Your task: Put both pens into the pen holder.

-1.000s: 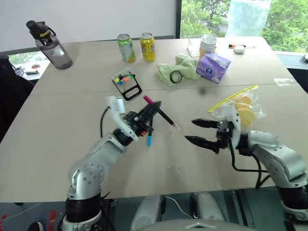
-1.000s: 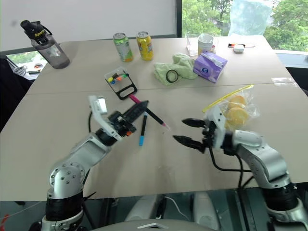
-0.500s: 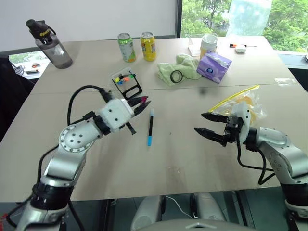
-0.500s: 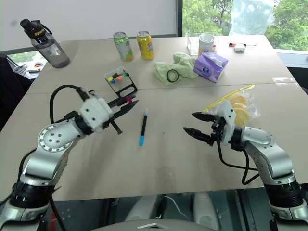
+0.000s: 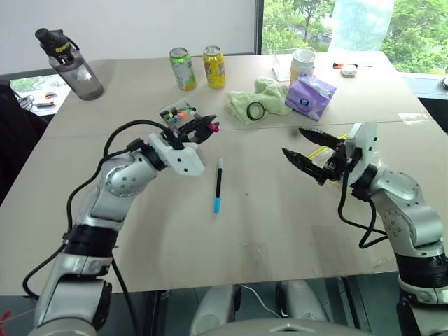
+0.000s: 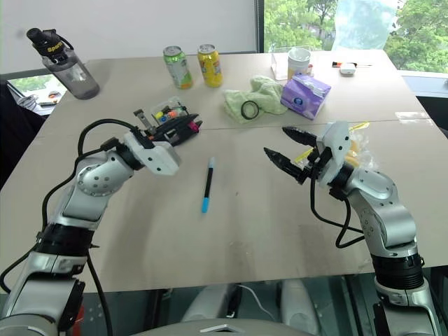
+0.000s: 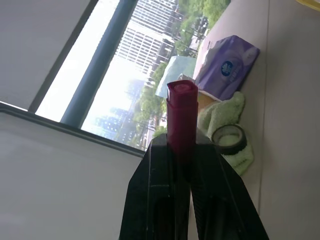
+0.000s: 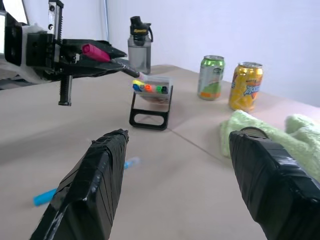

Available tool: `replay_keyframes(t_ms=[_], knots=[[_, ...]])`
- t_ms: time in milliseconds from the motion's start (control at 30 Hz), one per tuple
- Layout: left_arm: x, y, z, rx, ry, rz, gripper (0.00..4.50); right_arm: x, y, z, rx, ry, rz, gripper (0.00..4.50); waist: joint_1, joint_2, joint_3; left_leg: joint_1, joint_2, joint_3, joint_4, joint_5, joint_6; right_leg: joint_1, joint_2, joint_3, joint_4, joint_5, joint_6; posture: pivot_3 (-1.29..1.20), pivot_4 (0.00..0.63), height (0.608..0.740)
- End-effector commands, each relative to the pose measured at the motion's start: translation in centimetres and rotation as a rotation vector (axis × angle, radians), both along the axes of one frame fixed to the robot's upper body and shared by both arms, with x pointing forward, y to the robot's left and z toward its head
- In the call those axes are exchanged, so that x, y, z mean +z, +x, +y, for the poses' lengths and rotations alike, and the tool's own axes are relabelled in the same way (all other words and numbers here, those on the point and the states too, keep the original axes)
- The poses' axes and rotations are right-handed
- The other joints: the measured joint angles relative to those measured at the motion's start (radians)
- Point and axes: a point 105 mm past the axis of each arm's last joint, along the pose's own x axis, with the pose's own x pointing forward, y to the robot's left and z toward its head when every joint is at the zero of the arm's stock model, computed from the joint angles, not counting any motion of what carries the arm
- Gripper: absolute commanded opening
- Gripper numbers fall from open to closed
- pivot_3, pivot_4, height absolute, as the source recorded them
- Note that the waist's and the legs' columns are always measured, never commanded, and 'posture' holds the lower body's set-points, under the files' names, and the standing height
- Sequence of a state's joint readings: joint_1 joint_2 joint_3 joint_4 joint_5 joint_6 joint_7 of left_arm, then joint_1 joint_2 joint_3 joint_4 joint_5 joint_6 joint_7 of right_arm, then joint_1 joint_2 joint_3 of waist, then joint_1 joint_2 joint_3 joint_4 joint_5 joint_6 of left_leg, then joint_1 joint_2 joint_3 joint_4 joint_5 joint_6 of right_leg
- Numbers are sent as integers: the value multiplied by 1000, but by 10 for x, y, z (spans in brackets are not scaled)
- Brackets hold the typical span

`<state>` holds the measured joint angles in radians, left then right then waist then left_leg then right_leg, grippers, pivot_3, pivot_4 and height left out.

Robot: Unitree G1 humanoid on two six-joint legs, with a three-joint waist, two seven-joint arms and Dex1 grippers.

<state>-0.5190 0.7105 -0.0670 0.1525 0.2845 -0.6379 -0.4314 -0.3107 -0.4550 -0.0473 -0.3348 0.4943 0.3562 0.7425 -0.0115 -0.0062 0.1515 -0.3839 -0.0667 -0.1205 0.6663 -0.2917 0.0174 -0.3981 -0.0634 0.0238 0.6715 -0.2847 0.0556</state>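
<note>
One magenta-ended pen [image 5: 210, 127] sits clamped in the left gripper [image 5: 201, 128] just beside the pen holder [image 5: 180, 115] at its 10 o'clock, while the blue-ended pen [image 5: 218, 185] lies lengthwise on the table [image 5: 280, 224], between that gripper and the empty, spread right gripper [image 5: 305, 149].

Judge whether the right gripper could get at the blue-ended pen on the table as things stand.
Probably yes. The right gripper is open and holds nothing, and the blue-ended pen lies alone on bare table with nothing between them; the left gripper is off by the pen holder.

Bright, daylit from the windows [image 5: 329, 24] behind; glare off the table [image 5: 280, 210]; soft shadows, slightly blurred wrist views.
</note>
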Motion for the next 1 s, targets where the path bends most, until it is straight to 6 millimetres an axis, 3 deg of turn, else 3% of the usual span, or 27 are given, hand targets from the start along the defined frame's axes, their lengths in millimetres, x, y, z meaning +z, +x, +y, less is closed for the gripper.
replay_keyframes(t_ms=[33, 400, 900, 1000], knots=[[7, 4, -2, -20, 29, -76, 0, 10, -4, -3, -11, -3, -53, 3452, -2, 0, 0, 0, 0, 0, 0, 0, 0, 0, 0, 0, 0, 0, 0, 0, 150, 740], [6, 32, 32, 146, -50, -30, 0, 6, -6, -7, -35, -14, -41, 3452, -4, 0, 0, 0, 0, 2, 2, 0, 0, -4, 0, 1, 7, 0, 0, 0, 150, 740], [-6, 63, 43, 209, -92, 51, 0, 4, -5, -10, -48, -24, -36, 3452, -6, 0, 0, -1, 0, 3, 3, 0, 0, -4, 0, 1, 7, 0, 0, 0, 150, 740], [-6, 68, 43, 218, -105, 69, 1268, 3, -6, -11, -50, -27, -33, 3525, -6, 0, 0, -1, -1, 3, 3, 0, 0, -4, 1, 1, 8, 0, 0, 0, 150, 740]])
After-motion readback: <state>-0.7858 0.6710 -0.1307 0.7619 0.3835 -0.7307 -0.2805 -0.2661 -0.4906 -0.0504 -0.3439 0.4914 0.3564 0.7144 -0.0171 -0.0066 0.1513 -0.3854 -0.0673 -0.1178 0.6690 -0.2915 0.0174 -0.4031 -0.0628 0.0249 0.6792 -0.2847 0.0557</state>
